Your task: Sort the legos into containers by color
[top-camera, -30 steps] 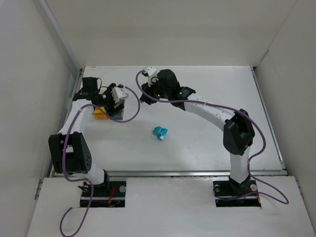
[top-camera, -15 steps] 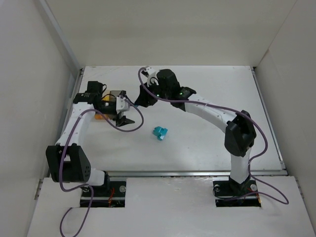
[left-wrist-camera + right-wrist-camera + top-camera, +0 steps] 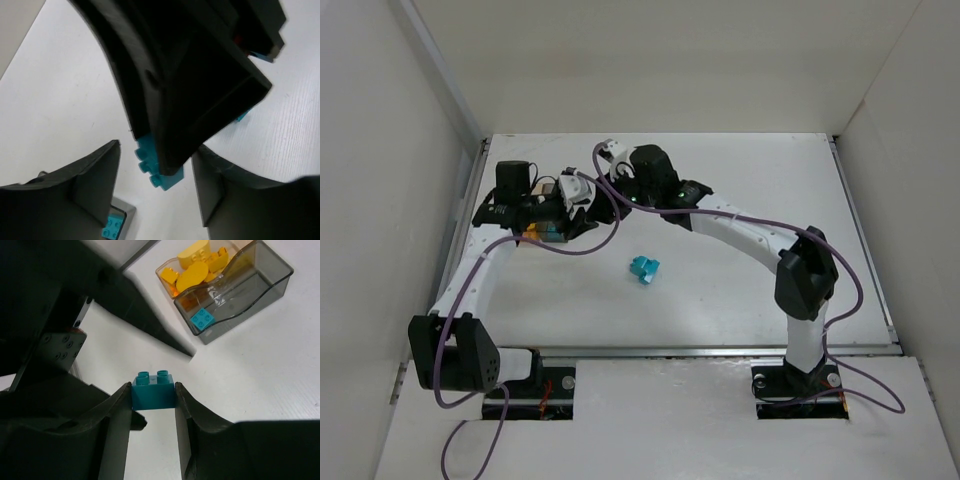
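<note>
Studded teal plastic brick (image 3: 153,391) snug between the matte black right fingers (image 3: 116,432); left fingers (image 3: 82,187) wide apart, empty.

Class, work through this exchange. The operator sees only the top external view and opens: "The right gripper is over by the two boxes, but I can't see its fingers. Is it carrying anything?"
Observer: Yes. In the right wrist view the right gripper is clamped on a dark teal brick, one finger on each side.
Operator: Which box has blue in it, so I know where that brick belongs?
Observer: The grey box. One light blue brick lies on its floor, while the amber box beside it holds only yellow pieces.
</note>
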`<state>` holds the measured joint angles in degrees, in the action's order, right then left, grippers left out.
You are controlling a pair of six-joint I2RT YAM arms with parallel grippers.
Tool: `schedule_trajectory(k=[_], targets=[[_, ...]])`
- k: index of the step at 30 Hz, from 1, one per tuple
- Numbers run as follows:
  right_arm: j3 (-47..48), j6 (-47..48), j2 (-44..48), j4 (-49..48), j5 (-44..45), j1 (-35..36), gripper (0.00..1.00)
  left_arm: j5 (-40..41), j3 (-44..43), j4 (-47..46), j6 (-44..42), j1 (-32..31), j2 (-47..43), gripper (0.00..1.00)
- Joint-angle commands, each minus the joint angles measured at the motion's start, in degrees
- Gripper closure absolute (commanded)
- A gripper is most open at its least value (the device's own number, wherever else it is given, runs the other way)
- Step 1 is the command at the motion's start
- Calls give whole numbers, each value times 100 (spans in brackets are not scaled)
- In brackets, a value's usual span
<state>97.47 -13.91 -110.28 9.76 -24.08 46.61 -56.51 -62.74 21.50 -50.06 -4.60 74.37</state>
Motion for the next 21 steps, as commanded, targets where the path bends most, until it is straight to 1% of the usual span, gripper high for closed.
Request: schedule_trajectory(k=[1,2,3,6,7,8,9,11,12,13,16,17,18,19,20,21], targets=[[255,-68,376,-246,-106,94,100,96,113,-339,356,-50,-256,49],[255,-68,376,-246,-106,146,100,96,174,-409,357,-50,-256,52],[255,-68,376,-246,-106,147,100,96,174,-409,296,-50,-308,53],[255,-68,376,-246,-45,147,100,149,174,-137,41,-102,-309,53],[255,-68,376,-246,-45,147,100,201,174,-137,-12,-155,-309,56],[307,-68,376,-246,-106,147,100,202,174,-137,-12,-155,-309,62],[308,-68,323,-246,-106,147,100,254,227,-137,-12,-155,-309,77],[308,-68,323,-246,-106,147,100,255,227,-198,144,-155,-309,92],[308,-68,323,-246,-158,147,100,307,227,-259,207,-155,-309,98],[308,-68,323,-246,-159,147,100,307,227,-321,207,-155,-309,100],[360,-68,271,-246,-159,147,100,378,227,-322,268,-155,-309,100],[360,-120,270,-246,-159,147,98,430,227,-322,269,-155,-309,100],[360,-121,270,-246,-107,147,91,517,227,-322,356,-155,-309,100],[360,-121,270,-246,-106,147,76,597,288,-504,461,-155,-309,100],[360,-225,270,-246,-106,94,33,711,289,-619,784,-155,-309,100],[360,-313,209,-246,-37,94,15,1025,367,-760,1005,-155,-309,100]])
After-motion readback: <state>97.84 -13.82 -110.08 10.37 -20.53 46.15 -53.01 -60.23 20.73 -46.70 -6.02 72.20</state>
